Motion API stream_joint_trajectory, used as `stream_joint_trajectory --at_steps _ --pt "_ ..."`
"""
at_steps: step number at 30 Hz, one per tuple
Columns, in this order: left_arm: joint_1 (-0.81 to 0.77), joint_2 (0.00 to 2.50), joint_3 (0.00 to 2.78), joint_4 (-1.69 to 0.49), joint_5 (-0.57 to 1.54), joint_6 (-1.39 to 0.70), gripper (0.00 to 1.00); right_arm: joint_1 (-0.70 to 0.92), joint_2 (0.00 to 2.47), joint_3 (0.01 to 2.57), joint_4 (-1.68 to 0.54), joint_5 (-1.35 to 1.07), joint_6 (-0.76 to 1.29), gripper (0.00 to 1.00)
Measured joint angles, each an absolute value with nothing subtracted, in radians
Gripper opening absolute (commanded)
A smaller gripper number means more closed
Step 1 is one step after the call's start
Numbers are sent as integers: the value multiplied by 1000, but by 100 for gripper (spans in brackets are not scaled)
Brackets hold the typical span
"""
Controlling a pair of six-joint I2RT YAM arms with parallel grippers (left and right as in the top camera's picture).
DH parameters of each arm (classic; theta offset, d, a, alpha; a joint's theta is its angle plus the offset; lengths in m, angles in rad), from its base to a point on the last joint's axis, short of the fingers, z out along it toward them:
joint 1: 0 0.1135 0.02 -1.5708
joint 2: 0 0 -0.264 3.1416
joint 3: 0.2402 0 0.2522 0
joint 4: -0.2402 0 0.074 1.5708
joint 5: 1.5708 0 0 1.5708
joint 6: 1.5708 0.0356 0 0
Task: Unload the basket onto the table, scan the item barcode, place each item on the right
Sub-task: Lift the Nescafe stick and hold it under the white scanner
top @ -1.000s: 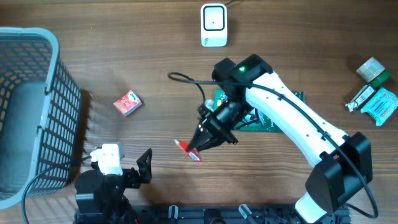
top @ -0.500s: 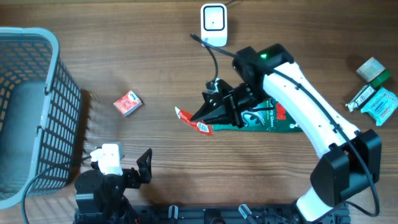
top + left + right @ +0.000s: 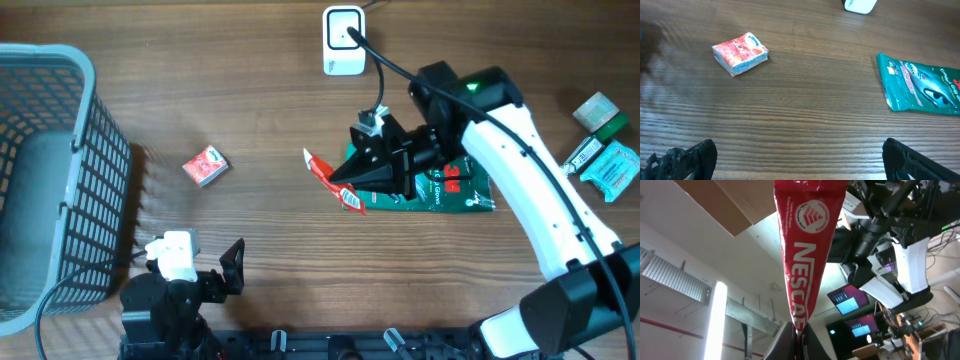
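Red coffee sachet | aloft near the scanner, on its robot-facing side | right gripper pinches it near the middle | left gripper gapes wide | likely light, floppy, slick: hold by end seam, barcode uncovered

A brown wooden table is viewed straight down from overhead. The left wrist view is set low, facing across it; a small red-and-white packet and flat green pouch are shared with overhead. The right wrist view is tilted ceilingward, close to a red stick sachet.
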State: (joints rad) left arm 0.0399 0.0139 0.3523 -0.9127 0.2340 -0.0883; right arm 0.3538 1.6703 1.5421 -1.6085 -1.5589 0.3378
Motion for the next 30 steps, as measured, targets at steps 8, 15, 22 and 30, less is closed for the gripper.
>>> stream_joint_trajectory --at_steps 8,15,22,30 --pt "40 14 352 -913 234 -88 100 315 1655 1542 -1608 -1535 337 4" --pt "40 14 352 -913 234 -88 100 315 1655 1542 -1608 -1517 335 4" --pt "40 14 352 -913 234 -88 100 315 1655 1542 -1608 -1509 334 4" --pt "40 14 352 -913 234 -88 100 315 1654 1542 -1573 -1062 442 5"
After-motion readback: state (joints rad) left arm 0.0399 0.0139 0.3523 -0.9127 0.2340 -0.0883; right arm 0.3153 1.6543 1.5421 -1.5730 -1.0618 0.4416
